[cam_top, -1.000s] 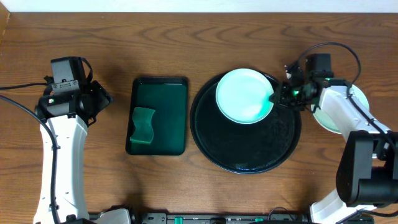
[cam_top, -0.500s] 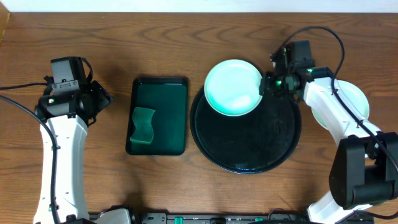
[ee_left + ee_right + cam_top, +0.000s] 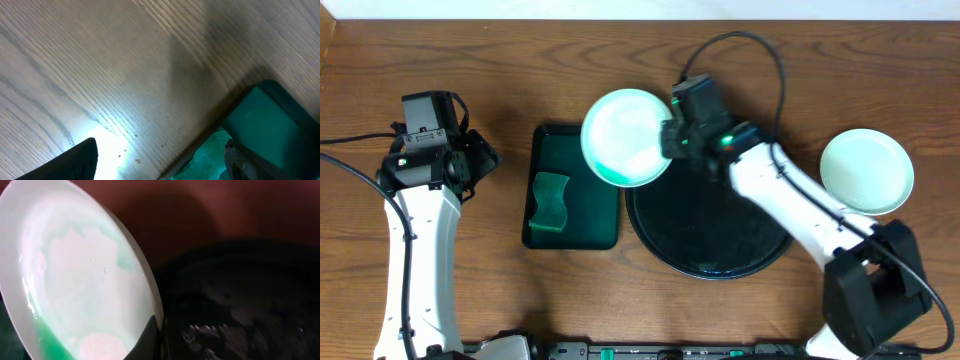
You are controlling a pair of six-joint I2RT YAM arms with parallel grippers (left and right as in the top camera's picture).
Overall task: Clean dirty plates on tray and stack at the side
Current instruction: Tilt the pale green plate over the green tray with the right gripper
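Right fingers (image 3: pixel 148 342) clamp a plate (image 3: pixel 623 150) by its rim above the green tray's (image 3: pixel 575 215) edge. Left fingers (image 3: pixel 80 161) gape empty above the worktop (image 3: pixel 100 75)

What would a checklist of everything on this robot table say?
Surface: brown wooden table, grain visible.
Job's things: lifted plate has a green smear inside; second plate sits on the table at the right; round black tray holds no plate.
Clutter: green rectangular tray with a green sponge.
Grippers: right gripper shut on the lifted plate's rim; left gripper open, empty, above the table.
Cables: black cable loops over the right arm; another cable by the left arm.
Surroundings: pale wall strip at the far edge.
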